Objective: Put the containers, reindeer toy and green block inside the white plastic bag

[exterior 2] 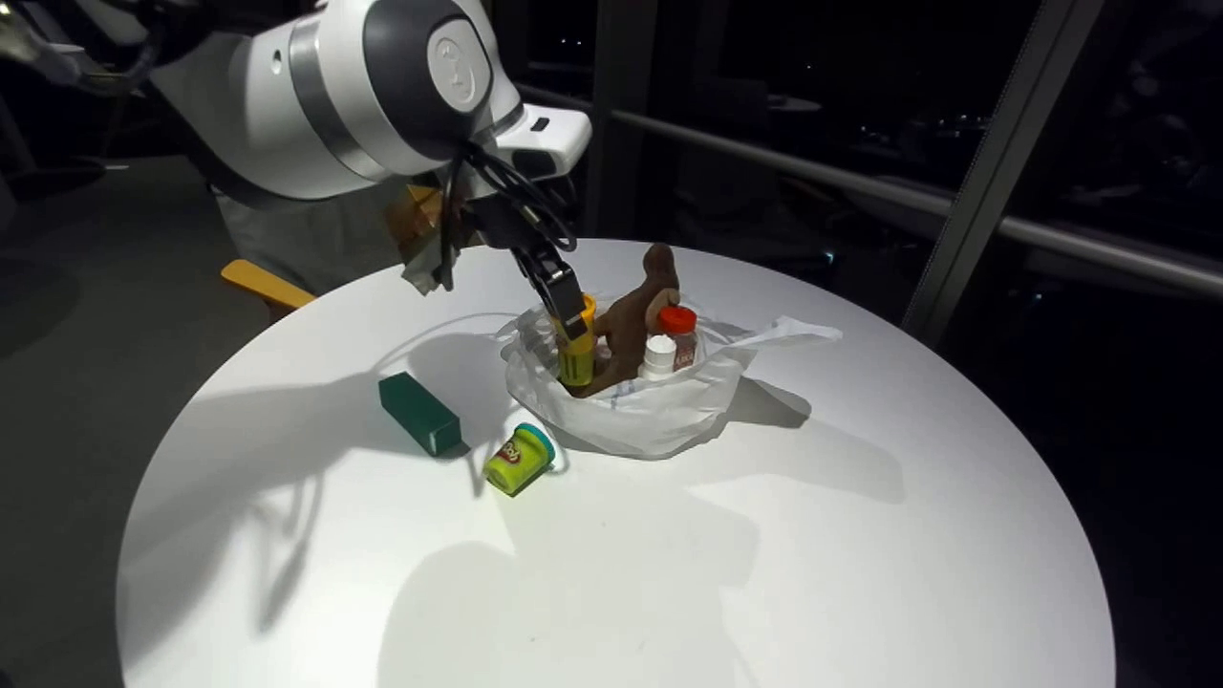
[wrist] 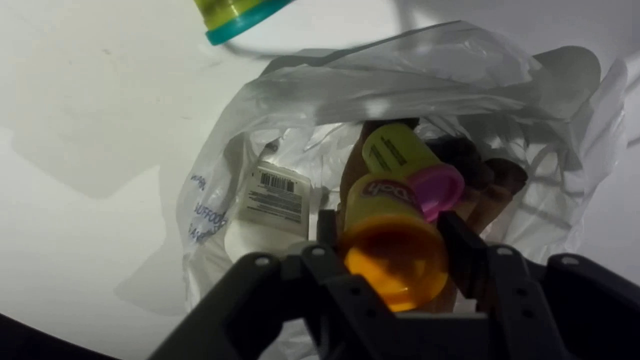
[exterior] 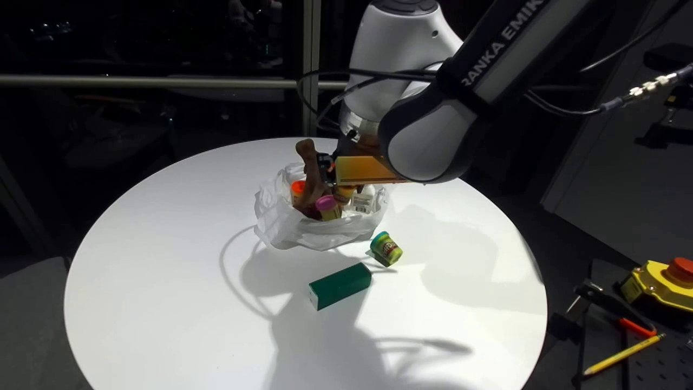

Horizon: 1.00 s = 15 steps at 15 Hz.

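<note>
"What's in your grip?"

"An orange-lidded tub (wrist: 382, 205). My gripper (wrist: 388, 227) is closed to the lid's width, with 1 finger on each side of it."

"Where is it?"

"At the mouth of the white plastic bag (exterior 2: 635, 425), overlapping the pink-lidded tub (wrist: 402, 157) in my wrist view; whether those 2 touch, I can't tell."

"What else is in the bag?"

"The reindeer toy (exterior 2: 628, 330), sticking up past the rim, plus a white bottle (wrist: 270, 210) with a barcode label and a red-lidded jar (exterior 2: 678, 321)."

"And outside it?"

"2 things on the round white table (exterior 2: 812, 592): the green block (exterior 2: 418, 413) and a teal-lidded tub (exterior 2: 519, 461) lying on its side. The tub is just beside the bag; the block is a little farther off."
</note>
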Available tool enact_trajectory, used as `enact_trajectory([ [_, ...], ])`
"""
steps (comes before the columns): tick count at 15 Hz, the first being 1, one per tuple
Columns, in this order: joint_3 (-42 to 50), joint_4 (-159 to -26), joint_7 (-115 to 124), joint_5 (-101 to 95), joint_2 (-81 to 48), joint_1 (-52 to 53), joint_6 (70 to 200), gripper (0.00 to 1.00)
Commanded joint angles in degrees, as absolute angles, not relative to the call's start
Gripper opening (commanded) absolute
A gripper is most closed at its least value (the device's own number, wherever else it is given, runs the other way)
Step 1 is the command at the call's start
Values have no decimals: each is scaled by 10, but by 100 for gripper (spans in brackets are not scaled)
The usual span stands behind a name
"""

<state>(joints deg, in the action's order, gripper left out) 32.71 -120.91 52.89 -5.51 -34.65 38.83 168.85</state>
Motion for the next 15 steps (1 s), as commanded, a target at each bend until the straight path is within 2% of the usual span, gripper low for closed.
enact_trajectory([
  [1,316,-1136,560,-51,-411,382,1656,28],
  [7,356,-1100,606,-58,-445,390,1650,28],
  [12,344,-1078,634,-62,-468,384,1595,28],
  [13,335,-1074,638,-63,-470,382,1587,78],
  [15,326,-1068,656,-69,-471,389,1574,86],
])
